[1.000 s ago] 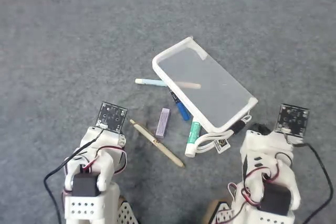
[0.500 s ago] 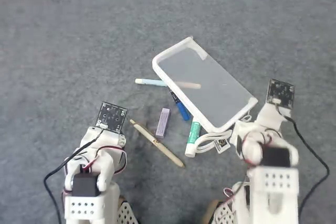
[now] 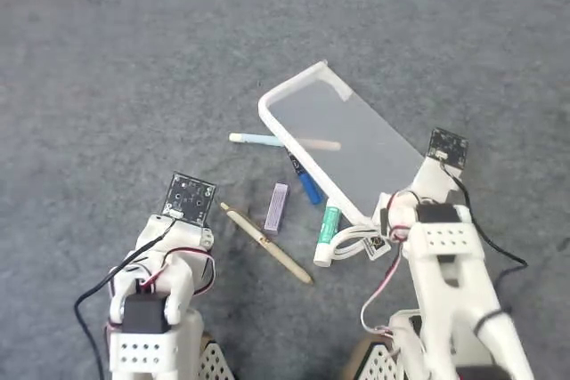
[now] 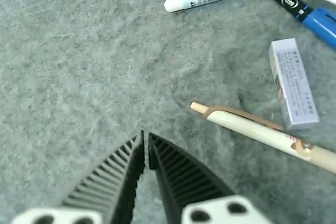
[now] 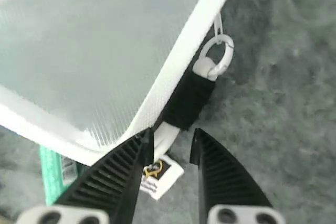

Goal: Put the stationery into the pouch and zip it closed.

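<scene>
A translucent pouch (image 3: 343, 144) with a white rim lies at the table's centre, the far end of a light blue pen under it. Beside it lie a blue marker (image 3: 308, 184), a purple eraser (image 3: 277, 208), a beige pen (image 3: 267, 243) and a green glue stick (image 3: 327, 230). My right gripper (image 5: 172, 139) is open at the pouch's near right corner, straddling the white strap under the black zipper tab (image 5: 189, 98). My left gripper (image 4: 145, 141) is shut on nothing, low over the carpet short of the beige pen (image 4: 262, 132) and eraser (image 4: 293, 82).
Grey carpet (image 3: 107, 86) covers the whole table. A metal ring (image 5: 218, 51) and a white paper tag (image 5: 155, 174) hang off the pouch's zipper end. The right arm (image 3: 438, 242) stands over the pouch's near corner. Open carpet lies to the far left and behind the pouch.
The right arm has swung forward and left, bringing its gripper up to the pouch's near right corner. The left arm and the stationery have stayed put.
</scene>
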Controlling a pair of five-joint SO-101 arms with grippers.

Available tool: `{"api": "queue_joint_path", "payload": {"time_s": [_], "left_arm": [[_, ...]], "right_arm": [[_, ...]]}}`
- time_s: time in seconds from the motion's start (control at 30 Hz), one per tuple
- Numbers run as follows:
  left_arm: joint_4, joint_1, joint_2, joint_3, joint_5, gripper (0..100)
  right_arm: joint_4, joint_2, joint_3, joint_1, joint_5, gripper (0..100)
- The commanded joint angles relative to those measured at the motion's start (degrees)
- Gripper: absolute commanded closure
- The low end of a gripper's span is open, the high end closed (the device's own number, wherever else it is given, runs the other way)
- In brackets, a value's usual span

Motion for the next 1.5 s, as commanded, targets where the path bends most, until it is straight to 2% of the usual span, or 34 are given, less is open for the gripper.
{"api": "queue_joint_path", "payload": {"time_s": [0.0, 0.5, 0.7, 0.8, 0.83, 0.97, 1.3, 1.47], "left_arm": [[-1.8, 0.0, -1.0, -0.7, 0.2, 99], [-1.8, -0.2, -1.0, -0.7, 0.2, 99], [-1.8, -0.3, -1.0, -0.7, 0.2, 99], [-1.8, -0.3, -1.0, -0.7, 0.2, 99], [-1.8, -0.3, -1.0, -0.7, 0.2, 99], [-1.8, -0.4, -1.0, -0.7, 0.2, 99], [-1.8, -0.4, -1.0, -0.7, 0.2, 99], [-1.8, -0.4, -1.0, -0.7, 0.2, 99]], "right_arm": [[-2.0, 3.2, -5.3, 0.7, -0.8, 88.6], [-2.2, 20.8, -16.0, 7.3, -3.5, 88.7], [-2.2, 25.6, -18.8, 7.7, -3.5, 89.1], [-2.2, 26.1, -19.1, 7.7, -3.2, 96.5], [-1.7, 25.5, -19.1, 7.7, -2.5, 99.8], [1.7, 19.4, -18.9, 7.8, 2.9, 99.3], [4.9, -6.5, -18.8, 7.7, 3.6, 99.3], [3.1, -15.9, -19.1, 6.9, 12.7, 99.3]]}}
